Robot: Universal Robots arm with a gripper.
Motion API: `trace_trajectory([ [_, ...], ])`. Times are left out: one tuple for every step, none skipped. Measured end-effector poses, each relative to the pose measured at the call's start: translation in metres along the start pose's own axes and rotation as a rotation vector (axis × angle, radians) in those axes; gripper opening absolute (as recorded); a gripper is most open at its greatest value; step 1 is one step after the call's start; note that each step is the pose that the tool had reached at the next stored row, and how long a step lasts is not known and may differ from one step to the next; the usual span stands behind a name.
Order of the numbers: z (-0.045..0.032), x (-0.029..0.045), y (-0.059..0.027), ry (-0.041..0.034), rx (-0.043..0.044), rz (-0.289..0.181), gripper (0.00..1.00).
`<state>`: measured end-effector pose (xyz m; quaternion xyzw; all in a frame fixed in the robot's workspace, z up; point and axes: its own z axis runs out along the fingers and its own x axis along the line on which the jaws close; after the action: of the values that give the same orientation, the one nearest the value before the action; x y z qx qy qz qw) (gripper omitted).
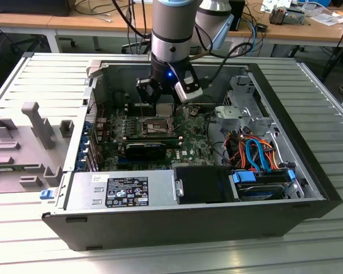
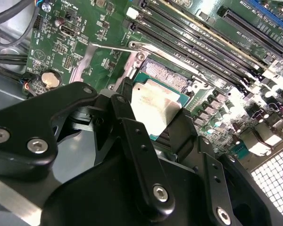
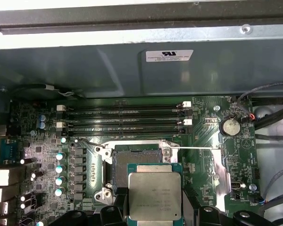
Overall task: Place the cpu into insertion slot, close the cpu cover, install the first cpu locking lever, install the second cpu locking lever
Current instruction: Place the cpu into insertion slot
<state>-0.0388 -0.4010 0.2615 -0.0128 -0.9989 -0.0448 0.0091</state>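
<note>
Silver-grey cpu [image 3: 154,197], green motherboard [image 3: 200,157]

An electronics workshop is indicated. An opened computer case [image 1: 177,225] is set on a ribbed metal bench [image 1: 314,74]; cable-strewn desks [image 1: 57,21] are seen behind.

Nothing readable: the white sticker [image 3: 169,55] on the case wall [image 3: 85,70], the black label [image 1: 127,191] on the power supply [image 1: 160,188], faint marking on the cpu [image 3: 154,196] top and white silkscreen on the motherboard [image 2: 56,52] are all too small to read.
</note>
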Motion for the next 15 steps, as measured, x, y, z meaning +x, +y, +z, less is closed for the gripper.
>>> trace_trajectory([
  [0.0001,0.0000,-0.0004,0.0000,0.0000,0.000,0.54],
  [0.0003,0.0000,-0.0006,-0.0001,-0.0002,0.000,0.54],
  [0.0003,0.0000,-0.0007,-0.0001,0.0000,0.000,0.54],
  [0.0002,0.0000,-0.0008,0.0000,0.0001,0.000,0.54],
  [0.0003,0.0000,-0.0008,0.0000,0.0000,0.000,0.54],
  [0.0003,0.0000,-0.0008,0.0000,0.0000,0.000,0.54],
  [0.0004,0.0000,-0.0008,0.0000,0.0000,0.000,0.54],
  [0.0004,0.0000,-0.0009,-0.0001,0.0000,0.001,0.54],
  [0.0004,0.0000,-0.0009,-0.0003,0.0000,0.003,0.54],
  [0.0003,-0.0001,-0.0009,-0.0005,-0.0001,0.006,0.54],
  [0.0004,-0.0001,-0.0009,-0.0010,-0.0002,0.011,0.54],
  [0.0004,-0.0001,-0.0009,-0.0013,-0.0003,0.014,0.54],
  [0.0004,0.0000,-0.0009,-0.0017,-0.0004,0.019,0.54],
  [0.0004,0.0000,-0.0009,-0.0021,-0.0005,0.023,0.54],
  [0.0005,-0.0001,-0.0009,-0.0027,-0.0006,0.030,0.54],
])
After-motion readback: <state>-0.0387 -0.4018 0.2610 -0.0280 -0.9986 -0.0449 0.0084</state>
